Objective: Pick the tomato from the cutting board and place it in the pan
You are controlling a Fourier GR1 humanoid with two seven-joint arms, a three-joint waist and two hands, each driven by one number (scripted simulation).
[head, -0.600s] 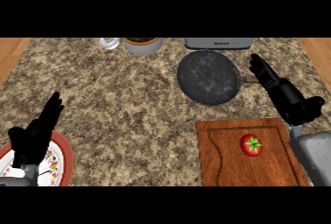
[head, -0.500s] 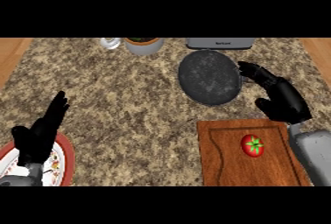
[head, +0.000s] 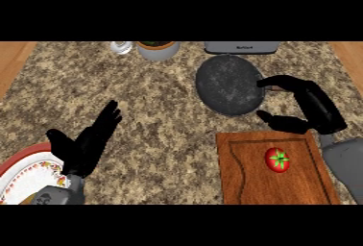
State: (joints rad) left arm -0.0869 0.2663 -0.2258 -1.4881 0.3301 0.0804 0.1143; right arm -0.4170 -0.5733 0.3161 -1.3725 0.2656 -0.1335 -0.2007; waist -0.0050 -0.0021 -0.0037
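Judging from where things lie, I put the task at its opening stage: nothing is picked up yet. I see the tomato (head: pixel 278 159) sitting on the cutting board (head: pixel 245 182), right of the board's middle, untouched. The pan (head: pixel 228 84) lies beyond the board's far edge and holds nothing. Pickup, carry and release all remain.

My right hand (head: pixel 312 103) hangs over the counter between pan and board, just beside the pan's right rim. Its fingers (head: pixel 284 81) curve inward and its thumb (head: pixel 280 122) juts toward the board, with a wide gap between them; I rate it open and holding nothing. It is near the tomato but apart from it.

My left hand (head: pixel 85 144) rests at lower left, fingers straight and up, over the edge of a plate (head: pixel 21 175). It holds nothing.
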